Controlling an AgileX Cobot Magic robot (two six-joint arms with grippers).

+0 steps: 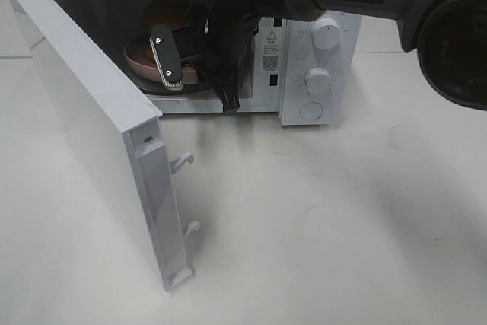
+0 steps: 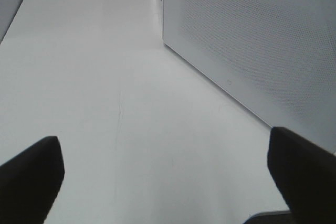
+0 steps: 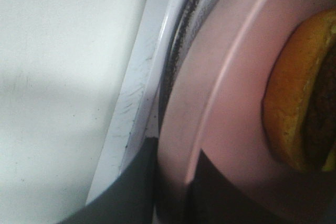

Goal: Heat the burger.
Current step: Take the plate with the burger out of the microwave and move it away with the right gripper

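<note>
White desk (image 1: 319, 226) fills most of the high view, white microwave (image 1: 319, 74) at upper centre, its door (image 1: 84, 104) swung wide toward lower left. Right hand (image 1: 199, 55) reaches into the cavity, arm coming from upper right. Wrist view shows its dark fingers (image 3: 134, 182) set on either side of the pink plate (image 3: 231, 103) rim, narrow gap, looks gripped on the plate. Burger (image 3: 302, 93) sits on that plate, inside the microwave; only the bun edge and a dark patty strip show at right of the wrist frame. In the high view it is mostly hidden behind the hand.

Left hand (image 2: 163, 182) idles, fingers spread wide, nothing between them, over bare desk beside the microwave's open door.

Step, as I judge it: taking the plate with burger out of the cavity. Next move likely calls for keeping hold of the rim and drawing the plate with the burger out clear of the opening.

Burger seems upright, bun up; roundish, no clear long axis, facing can't be told.
</note>
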